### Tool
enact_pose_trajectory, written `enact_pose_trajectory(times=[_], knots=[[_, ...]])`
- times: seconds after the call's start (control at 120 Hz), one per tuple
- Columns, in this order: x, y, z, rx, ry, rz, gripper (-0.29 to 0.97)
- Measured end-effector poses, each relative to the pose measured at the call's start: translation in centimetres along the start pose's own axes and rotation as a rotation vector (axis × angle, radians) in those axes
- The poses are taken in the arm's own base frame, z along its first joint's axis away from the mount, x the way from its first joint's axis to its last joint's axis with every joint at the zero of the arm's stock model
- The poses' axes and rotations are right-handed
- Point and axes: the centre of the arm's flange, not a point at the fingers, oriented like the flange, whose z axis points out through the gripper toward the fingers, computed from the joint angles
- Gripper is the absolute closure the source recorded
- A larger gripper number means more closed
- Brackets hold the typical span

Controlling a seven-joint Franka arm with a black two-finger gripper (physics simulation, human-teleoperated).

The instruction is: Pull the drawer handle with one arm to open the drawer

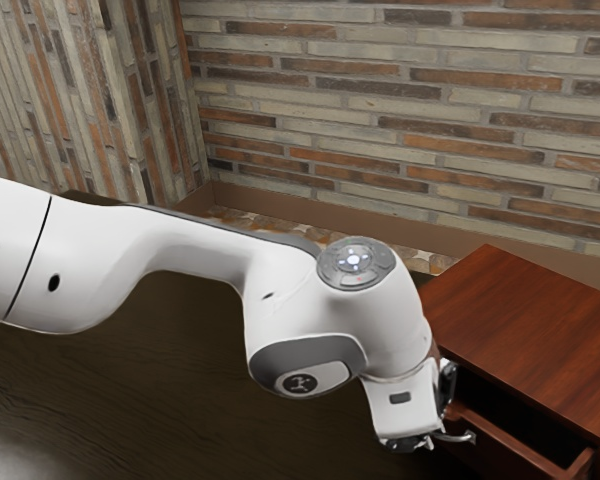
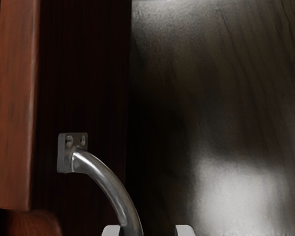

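Brick walls (image 1: 400, 90) close in a dark wooden table (image 1: 160, 400) on which the white robot arm (image 1: 280, 290) reaches down. Its white two-finger gripper (image 1: 425, 442) hangs low at the front of a reddish-brown wooden cabinet (image 1: 530, 320) standing just beyond it.

The curved silver metal handle (image 2: 108, 179) passes between the fingers. In the wrist view the two pale pads (image 2: 184, 230) stand apart: the bow lies against one, and a clear gap separates it from the other. So the gripper is open and hooked around the handle, not clamped on it. That is probably enough, since a pull only needs one finger bearing behind the bow.

The drawer (image 1: 520, 445) is right beside the gripper and looks partly drawn out, with a dark gap behind its front panel. The handle's long axis runs along that panel, from its square screwed mounting plate (image 2: 71, 152) toward the fingers. Its arch bulges out from the drawer face toward the hand, which I judge is why the hand can reach down to it from above.
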Motion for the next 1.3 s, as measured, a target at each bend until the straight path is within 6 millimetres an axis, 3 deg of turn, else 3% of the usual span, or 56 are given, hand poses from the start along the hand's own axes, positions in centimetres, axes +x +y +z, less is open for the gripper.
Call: enact_pose_trajectory(times=[0.467, 1.3], knots=[[-0.3, 2.1, -0.2, 0.001, -0.006, 0.014, 0.63], [-1.1, 3.6, -0.7, 0.004, -0.017, 0.016, 0.64]])
